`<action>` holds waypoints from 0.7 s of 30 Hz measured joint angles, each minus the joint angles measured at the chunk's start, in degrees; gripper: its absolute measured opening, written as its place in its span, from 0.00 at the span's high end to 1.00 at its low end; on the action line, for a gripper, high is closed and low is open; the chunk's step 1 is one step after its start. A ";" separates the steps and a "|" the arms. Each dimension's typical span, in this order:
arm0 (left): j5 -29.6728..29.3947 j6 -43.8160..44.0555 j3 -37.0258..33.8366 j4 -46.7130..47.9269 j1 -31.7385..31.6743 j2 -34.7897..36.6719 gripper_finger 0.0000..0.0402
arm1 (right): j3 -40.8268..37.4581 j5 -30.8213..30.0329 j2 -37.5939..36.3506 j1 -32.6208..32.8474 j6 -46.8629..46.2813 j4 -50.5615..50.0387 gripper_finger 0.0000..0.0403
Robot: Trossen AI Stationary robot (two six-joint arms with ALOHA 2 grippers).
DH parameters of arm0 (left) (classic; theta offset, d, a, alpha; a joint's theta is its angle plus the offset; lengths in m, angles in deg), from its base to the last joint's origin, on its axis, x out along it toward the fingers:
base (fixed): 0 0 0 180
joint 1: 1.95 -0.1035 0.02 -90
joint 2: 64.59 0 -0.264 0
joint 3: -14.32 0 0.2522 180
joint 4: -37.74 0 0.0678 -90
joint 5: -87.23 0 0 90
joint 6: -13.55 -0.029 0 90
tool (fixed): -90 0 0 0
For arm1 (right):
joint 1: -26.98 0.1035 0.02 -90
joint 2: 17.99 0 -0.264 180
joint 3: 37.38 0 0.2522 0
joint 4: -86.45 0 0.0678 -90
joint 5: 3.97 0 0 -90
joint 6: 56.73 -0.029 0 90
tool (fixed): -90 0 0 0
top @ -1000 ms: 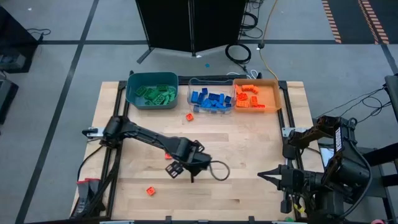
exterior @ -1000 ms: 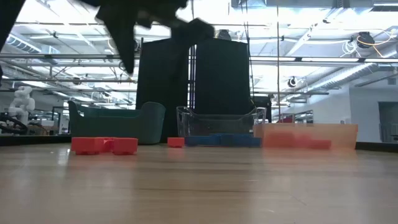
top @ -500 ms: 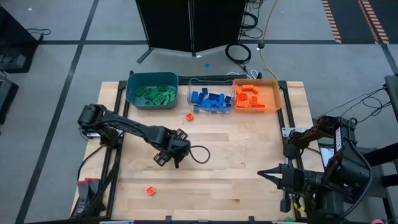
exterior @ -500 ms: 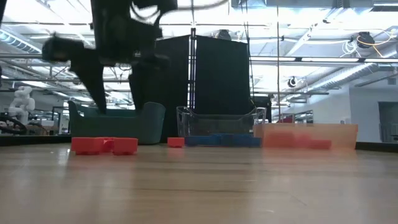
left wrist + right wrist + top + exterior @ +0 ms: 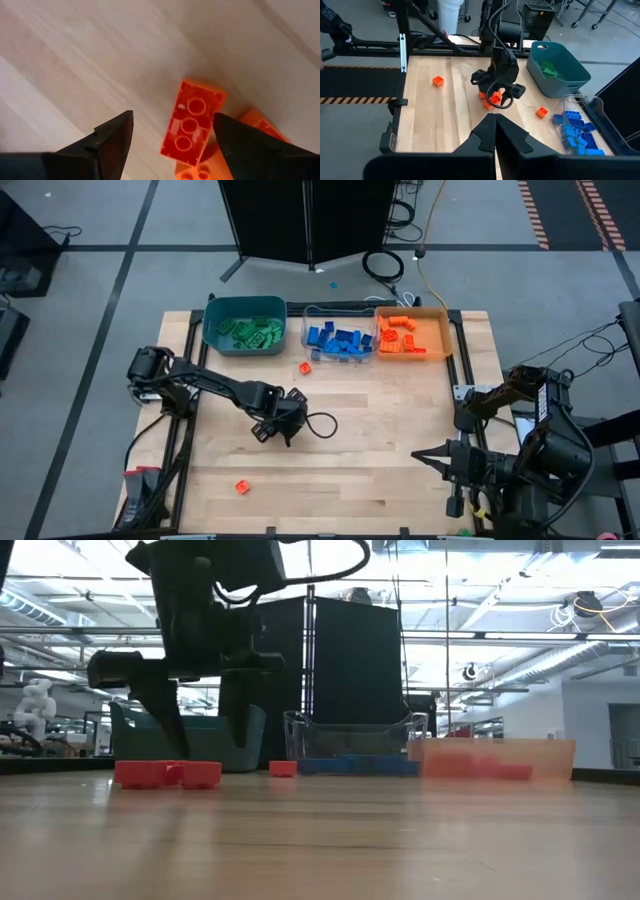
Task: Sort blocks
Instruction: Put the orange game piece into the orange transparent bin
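Lying between end effector (image 5: pixel 172 137) fingers (apparently untouched): orange block (image 5: pixel 192 121).

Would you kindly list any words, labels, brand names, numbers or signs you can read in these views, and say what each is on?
None: no readable text shows in any view.
Orange-red blocks between the left end effector fingers: bare studs, no lettering visible.
Teal bin, clear bin, orange bin: no labels seen.
Background room equipment: too small or blurred to read.
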 joint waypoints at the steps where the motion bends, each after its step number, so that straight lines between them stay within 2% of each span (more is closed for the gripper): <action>1: 0.18 -0.22 -0.27 0.19 -0.23 0.00 0.31 | 0.01 0.00 0.00 -0.01 -0.18 0.01 1.00; 14: 0.30 0.32 -0.53 -1.16 -0.60 0.00 0.31 | 0.00 0.00 -0.01 -0.03 -1.00 -0.06 1.00; 21: 4.17 0.30 -0.53 -0.97 -0.57 -0.02 0.31 | 0.02 -0.59 -0.02 -0.03 -0.91 -0.07 1.00</action>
